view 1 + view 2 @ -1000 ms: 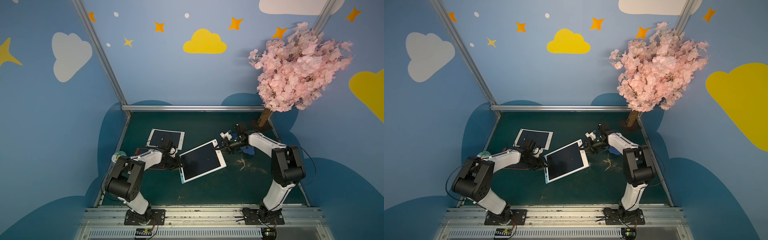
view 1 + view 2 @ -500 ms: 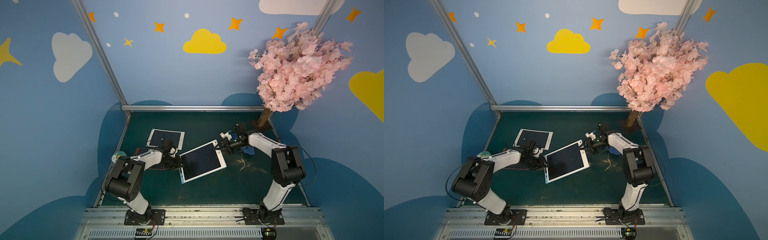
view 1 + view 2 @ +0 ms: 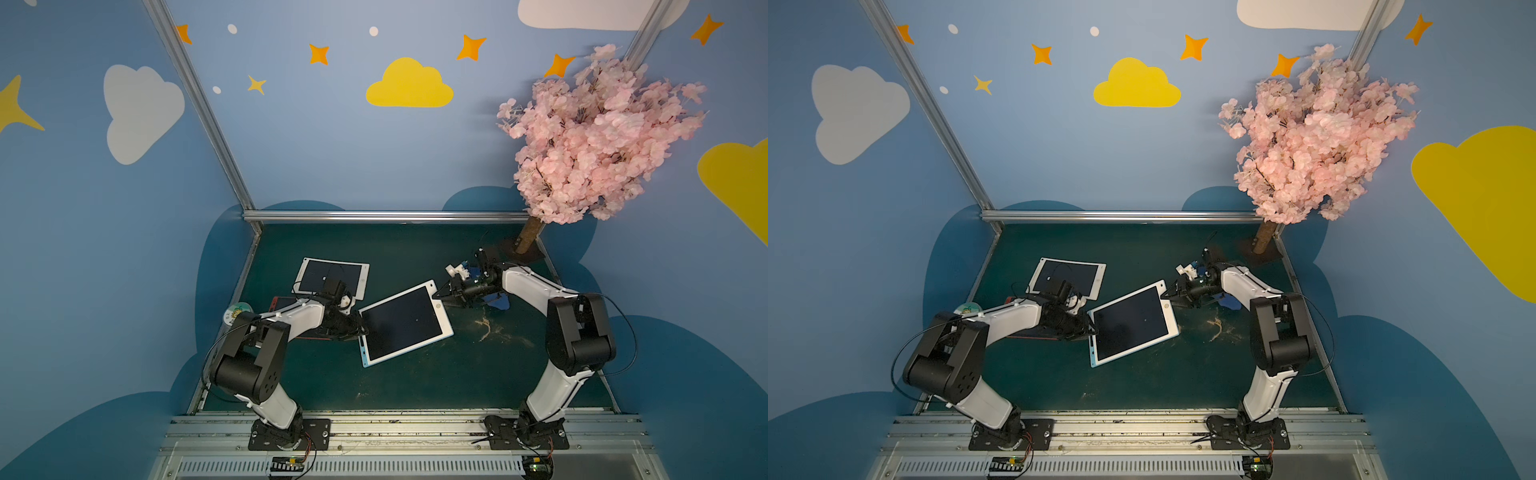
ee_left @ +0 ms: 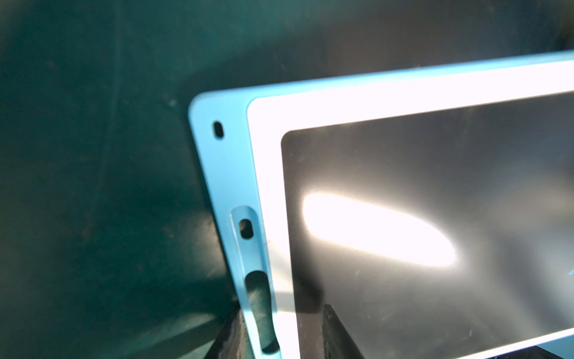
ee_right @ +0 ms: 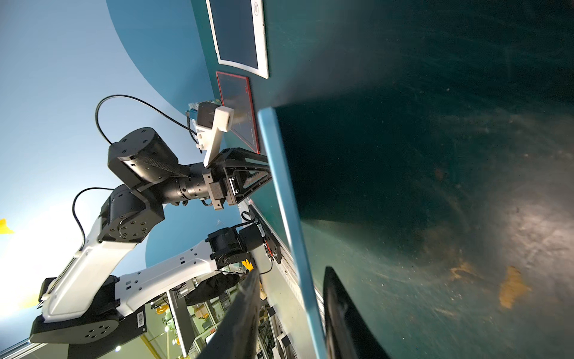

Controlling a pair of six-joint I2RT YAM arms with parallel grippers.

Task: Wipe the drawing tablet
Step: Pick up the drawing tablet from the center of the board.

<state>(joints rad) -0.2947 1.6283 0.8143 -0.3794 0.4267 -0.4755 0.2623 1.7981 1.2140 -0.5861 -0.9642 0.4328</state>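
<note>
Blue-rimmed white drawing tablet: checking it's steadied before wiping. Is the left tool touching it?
Touching. The left wrist view shows the left tool straddling the blue-rimmed white drawing tablet at its edge, one finger pressed on the dark screen.

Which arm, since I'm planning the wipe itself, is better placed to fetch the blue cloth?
Right, probably. The blue cloth lies close behind the right tool, while the left tool is across the drawing tablet, at its opposite edge.

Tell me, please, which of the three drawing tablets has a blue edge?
The middle drawing tablet, set askew: light blue shows along its edge. The rear tablet is white-framed, the third tablet red-framed.
</note>
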